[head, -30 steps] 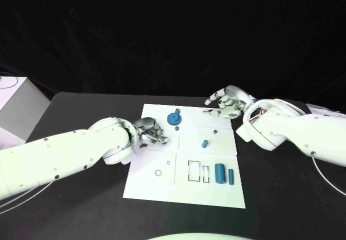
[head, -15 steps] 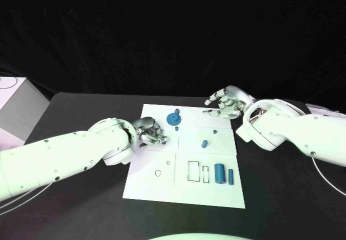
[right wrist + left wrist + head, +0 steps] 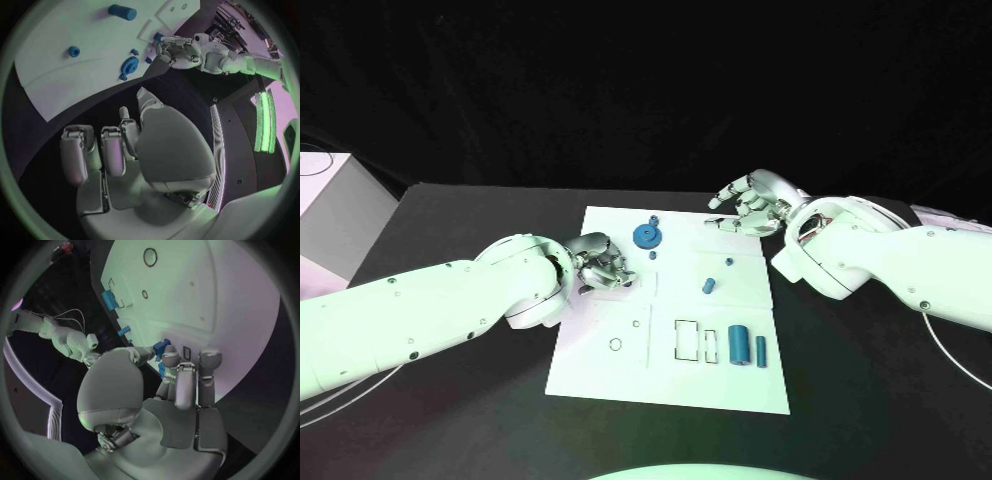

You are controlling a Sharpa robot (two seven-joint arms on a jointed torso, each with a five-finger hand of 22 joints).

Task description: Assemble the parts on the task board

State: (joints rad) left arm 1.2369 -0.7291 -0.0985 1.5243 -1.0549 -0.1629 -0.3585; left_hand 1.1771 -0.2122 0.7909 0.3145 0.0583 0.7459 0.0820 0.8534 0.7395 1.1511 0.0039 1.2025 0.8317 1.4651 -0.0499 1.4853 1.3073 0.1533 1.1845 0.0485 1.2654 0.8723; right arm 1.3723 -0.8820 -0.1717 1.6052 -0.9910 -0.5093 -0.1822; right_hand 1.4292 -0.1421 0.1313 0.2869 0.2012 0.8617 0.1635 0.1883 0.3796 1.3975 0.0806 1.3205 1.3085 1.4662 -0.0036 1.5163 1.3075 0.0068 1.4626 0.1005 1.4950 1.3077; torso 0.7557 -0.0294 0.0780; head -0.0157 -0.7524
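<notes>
Two hands working: left hand (image 3: 599, 264) hovering at task board (image 3: 733, 390) left edge, fingers curled, apparently pinching small blue part (image 3: 162, 346) for insertion; right hand (image 3: 751, 205) waiting upper right, fingers loosely spread, empty.

Black table (image 3: 473, 215), dark backdrop, pale box (image 3: 332, 200) beside.

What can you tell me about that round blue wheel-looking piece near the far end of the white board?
The blue wheel is a flat round disc, plastic by its look, with a blue hub at its centre and a small blue stub just off its rim. It lies flat near the far edge of the white task board. Nothing touches it: the left hand is nearby over the board, and the right hand is over the board's far corner.
</notes>
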